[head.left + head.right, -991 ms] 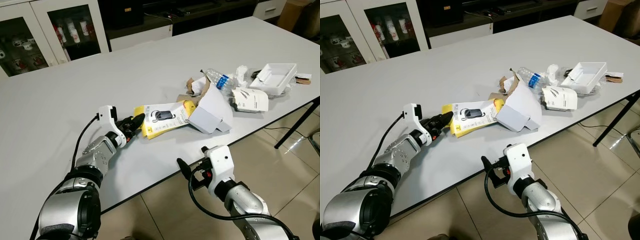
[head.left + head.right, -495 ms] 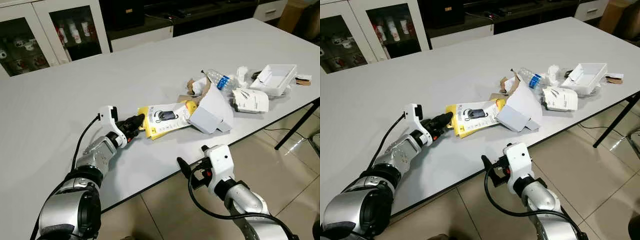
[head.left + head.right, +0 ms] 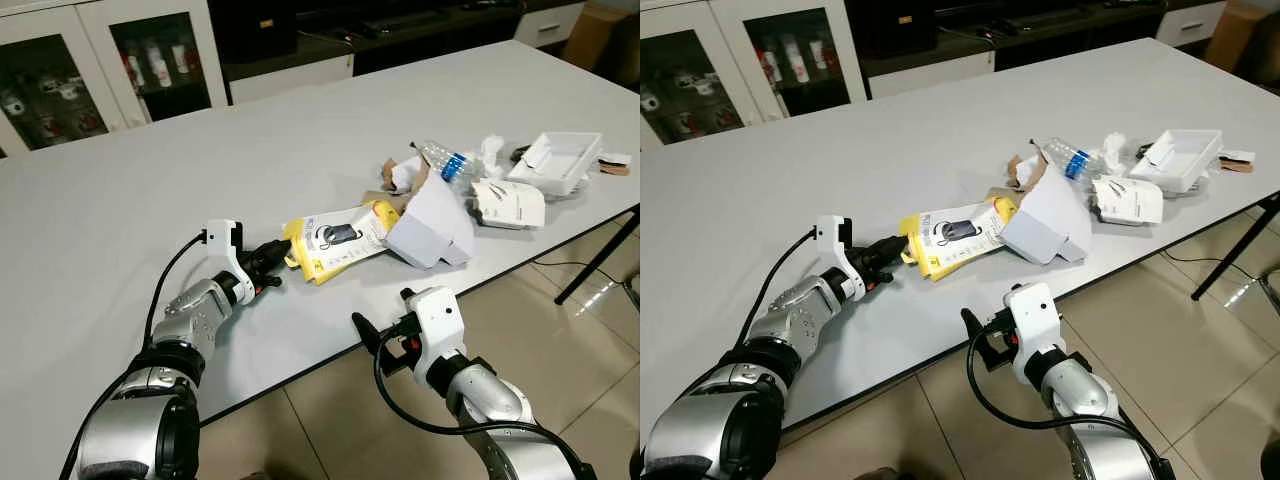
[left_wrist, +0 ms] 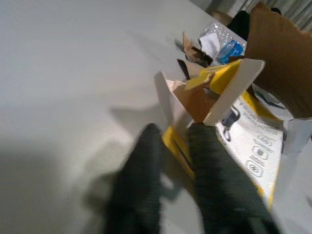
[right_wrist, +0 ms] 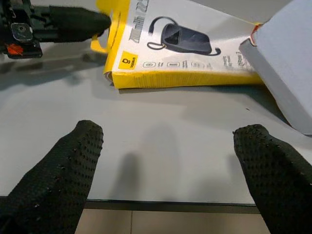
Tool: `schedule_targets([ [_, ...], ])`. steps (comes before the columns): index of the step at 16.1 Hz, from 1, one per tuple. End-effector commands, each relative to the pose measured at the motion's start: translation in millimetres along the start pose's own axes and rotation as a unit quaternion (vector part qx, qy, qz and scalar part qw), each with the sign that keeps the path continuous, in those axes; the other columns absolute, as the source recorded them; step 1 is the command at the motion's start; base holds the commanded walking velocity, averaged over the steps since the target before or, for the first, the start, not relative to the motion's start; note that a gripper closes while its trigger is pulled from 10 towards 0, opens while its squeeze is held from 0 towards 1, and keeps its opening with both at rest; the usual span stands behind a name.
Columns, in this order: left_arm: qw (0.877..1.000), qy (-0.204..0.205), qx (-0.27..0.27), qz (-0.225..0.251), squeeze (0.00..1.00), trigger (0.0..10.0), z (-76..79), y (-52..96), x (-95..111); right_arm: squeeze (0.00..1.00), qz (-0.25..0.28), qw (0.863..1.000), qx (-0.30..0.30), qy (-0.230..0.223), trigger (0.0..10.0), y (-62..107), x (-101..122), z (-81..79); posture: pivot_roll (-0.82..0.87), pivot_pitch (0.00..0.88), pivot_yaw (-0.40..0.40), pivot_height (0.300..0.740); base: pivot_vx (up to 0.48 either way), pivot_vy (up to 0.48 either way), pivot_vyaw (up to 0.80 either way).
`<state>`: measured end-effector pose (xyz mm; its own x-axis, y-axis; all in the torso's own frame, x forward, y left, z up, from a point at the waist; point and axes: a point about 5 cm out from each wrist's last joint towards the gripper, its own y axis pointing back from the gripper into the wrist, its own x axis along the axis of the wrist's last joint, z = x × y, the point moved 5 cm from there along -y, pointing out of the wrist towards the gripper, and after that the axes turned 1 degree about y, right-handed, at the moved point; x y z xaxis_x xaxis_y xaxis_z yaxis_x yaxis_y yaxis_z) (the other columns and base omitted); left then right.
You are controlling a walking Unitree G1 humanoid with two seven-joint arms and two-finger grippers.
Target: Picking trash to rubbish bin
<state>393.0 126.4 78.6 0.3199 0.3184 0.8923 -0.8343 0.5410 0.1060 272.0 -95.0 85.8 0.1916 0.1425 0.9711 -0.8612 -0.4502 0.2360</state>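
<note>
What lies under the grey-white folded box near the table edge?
The grey-white folded box overlaps the right end of the yellow package, with brown cardboard at its back edge. Anything else beneath it is covered.

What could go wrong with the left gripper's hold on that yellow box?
1. The left gripper seems to pinch only an end flap of the yellow box; the flap may bend or slip as it lifts.
2. The box's far end touches or lies under the white carton, so pulling could drag that toward the table edge.
3. The right gripper hangs open above the edge and gives no support.
</note>
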Motion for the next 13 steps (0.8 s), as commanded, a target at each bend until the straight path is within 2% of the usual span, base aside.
schedule_targets([
  [1, 1.000, -0.015, -0.015, 0.012, 1.00, 10.0, 0.4, 3.5, 6, 0.00, 0.002, 1.000, 0.001, 0.005, 10.0, 1.3, -1, 0.3, -0.12, 0.005, 0.047, 0.740, 0.000, 0.000, 0.00],
  [5, 0.999, -0.003, -0.043, 0.030, 1.00, 10.0, 5.2, 4.6, 12, 0.00, 0.003, 1.000, 0.005, 0.007, 10.0, -0.2, 0, 0.4, -0.12, 0.002, 0.047, 0.740, 0.000, 0.000, 0.00],
  [8, 0.997, -0.015, -0.071, 0.017, 1.00, 10.0, 13.1, 3.3, 8, 0.00, 0.003, 1.000, 0.002, 0.008, 10.0, 1.2, 0, 2.8, -0.13, 0.003, 0.048, 0.740, 0.000, 0.000, 0.00],
  [11, 0.997, -0.064, -0.036, 0.009, 1.00, 10.0, 5.5, 2.3, 8, 0.00, 0.005, 1.000, -0.001, 0.010, 10.0, 2.7, 1, 3.9, -0.14, 0.011, 0.050, 0.740, 0.000, 0.000, 0.00],
  [13, 0.996, -0.088, -0.010, 0.022, 1.00, 10.0, -1.1, 3.4, 15, 0.00, 0.006, 1.000, -0.004, 0.008, 10.0, 3.8, 1, 4.4, -0.15, 0.014, 0.052, 0.740, 0.000, 0.000, 0.00],
])
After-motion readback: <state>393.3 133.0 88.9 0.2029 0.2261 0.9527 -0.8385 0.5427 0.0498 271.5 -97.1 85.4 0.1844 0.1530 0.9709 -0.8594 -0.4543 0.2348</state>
